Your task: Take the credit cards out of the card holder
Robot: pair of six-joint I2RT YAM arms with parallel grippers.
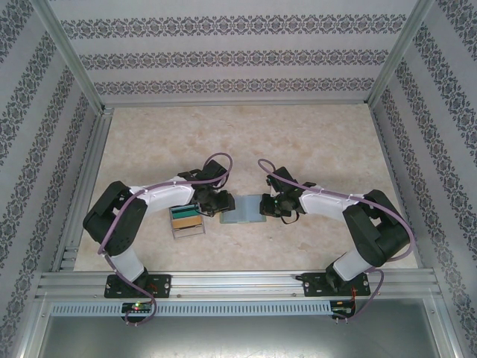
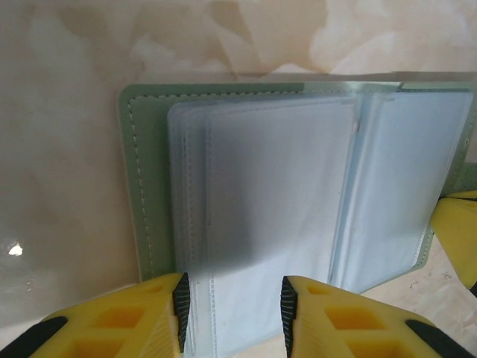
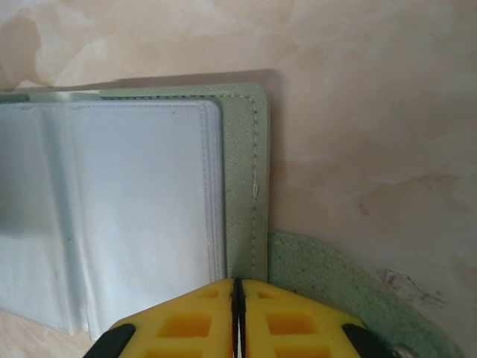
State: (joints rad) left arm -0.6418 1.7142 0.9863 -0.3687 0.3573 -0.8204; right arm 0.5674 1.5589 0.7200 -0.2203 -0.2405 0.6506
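**On the marbled table, an opened card holder is worked from both sides**

The beige marbled table (image 1: 298, 142) is boxed in by patterned walls (image 1: 238, 56). Near its middle, between the two arms, the card holder (image 1: 242, 211) is laid open and flat, with a clear tray of coloured cards (image 1: 186, 221) just to its left. The left gripper (image 2: 232, 313) is held part open at the holder's left side. The clear sleeves (image 2: 276, 201) run between its fingers without being visibly pinched. The right gripper (image 3: 238, 313) is drawn nearly together at the edge of the green cover (image 3: 242, 186), beside the tab (image 3: 328, 283). Whether the cover is nipped there cannot be told, nor whether cards sit in the sleeves.

The step in hand is judged to be the steadying of the holder and the finding of a card edge. The right side should be pressed flat so that the holder is not dragged. A single sleeve should be separated by the left fingers, and only the card, not the plastic, should be closed on. It should then be slid out along the sleeve's opening.
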